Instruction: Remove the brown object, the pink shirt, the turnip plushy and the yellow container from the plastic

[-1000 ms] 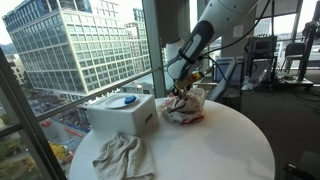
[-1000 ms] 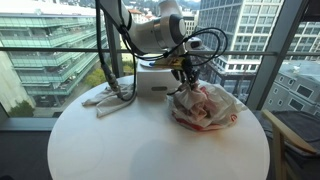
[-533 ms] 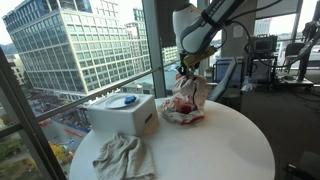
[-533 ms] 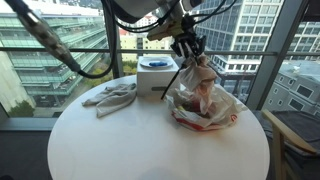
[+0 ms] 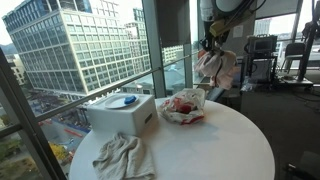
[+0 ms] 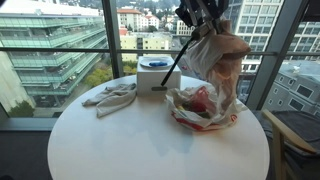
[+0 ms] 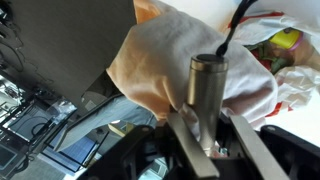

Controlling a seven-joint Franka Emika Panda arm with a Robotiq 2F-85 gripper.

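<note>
The gripper (image 6: 207,24) is high over the far side of the round table (image 6: 130,150), jaws closed on the top of the pink shirt (image 6: 217,55) – the cloth hangs from it in both exterior views. The shirt drops straight down from the fingers, its long axis vertical, a bunched pale pink and cream bundle with its lower end loose. In an exterior view its hem (image 5: 216,82) sits above and to the right of the plastic (image 5: 184,106), apparently clear of it. The plastic lies crumpled on the table below, something red showing inside; the wrist view catches a yellow-green item (image 7: 286,40) in it, beyond the shirt (image 7: 170,70). Judging from this, the next move turns on carrying the shirt sideways to bare tabletop – away from the white box (image 6: 155,74) and the grey cloth (image 6: 111,98) on the left
</note>
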